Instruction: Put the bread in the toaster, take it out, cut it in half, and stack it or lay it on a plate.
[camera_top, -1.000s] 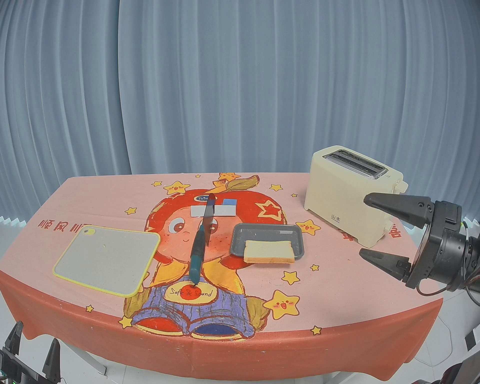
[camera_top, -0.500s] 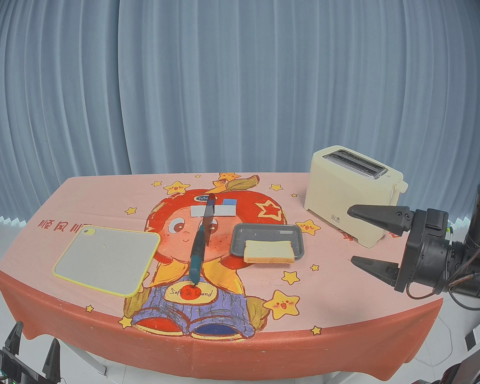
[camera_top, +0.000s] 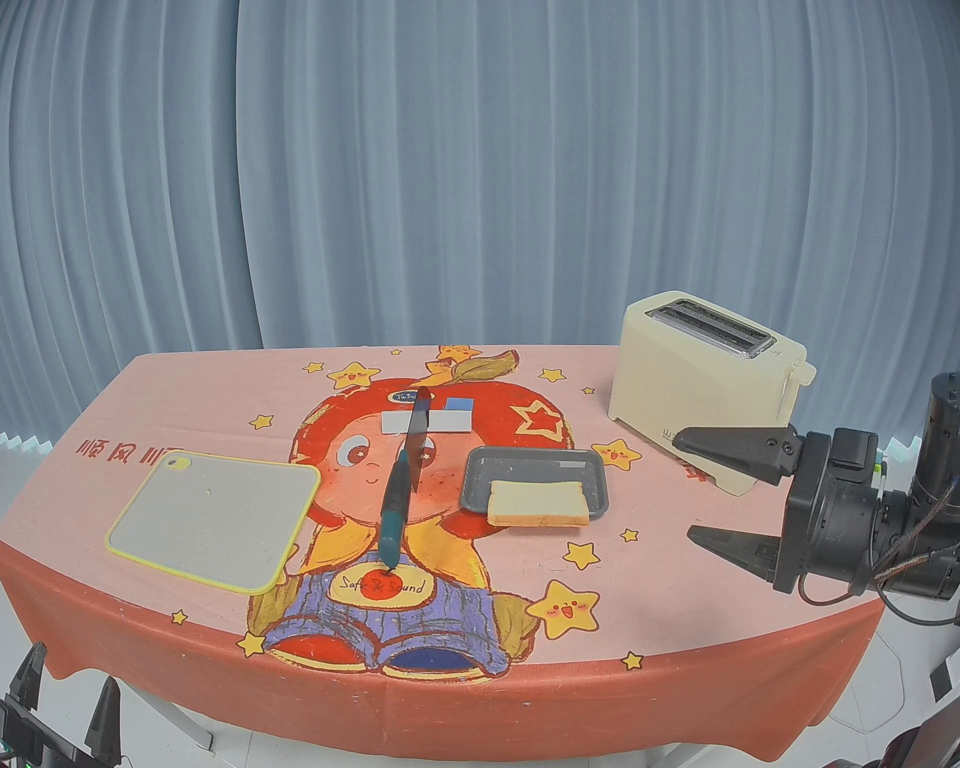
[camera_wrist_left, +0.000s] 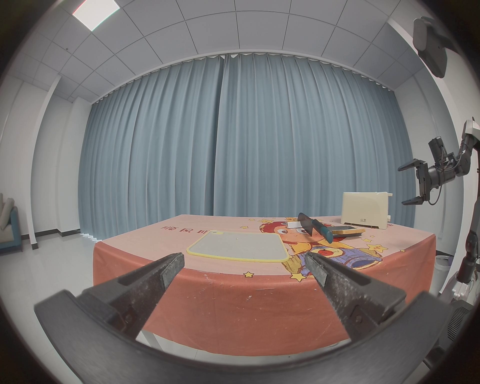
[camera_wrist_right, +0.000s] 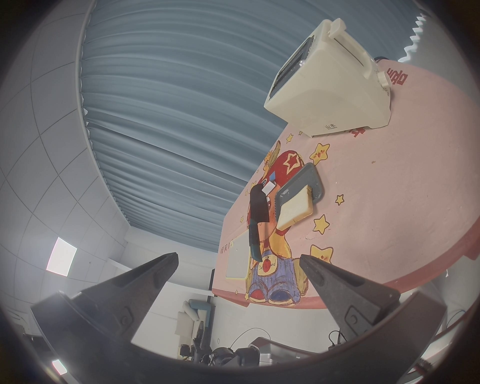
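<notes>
Item 1, bread (camera_top: 538, 503): 1 slice, lying flat on the near half of the grey tray (camera_top: 535, 461), its long axis running along the tray's long side, left to right. Item 2, my right gripper (camera_top: 686, 486): empty, jaws spread wide and set 1 above the other, tips aimed toward the tray. It hangs over the table edge to the right of the tray, well apart from it. The slice therefore lies to my left and a little lower, with its short right end facing my fingertips. Item 3, my left gripper (camera_wrist_left: 243, 260): also spread wide and empty, low off the near table edge far to the left of the tray, so I judge the right arm the nearer of the 2 for the pick. Item 4, toaster (camera_top: 700, 385): behind and to the right of the tray, slots up and unfilled. Item 5, knife (camera_top: 398, 490): just left of the tray. Item 6, cutting board (camera_top: 215, 518): farther left of the tray, beyond the knife. Note: I reckon the tray's right rim stands between my jaws and the slice, so the approach needs to clear it.
</notes>
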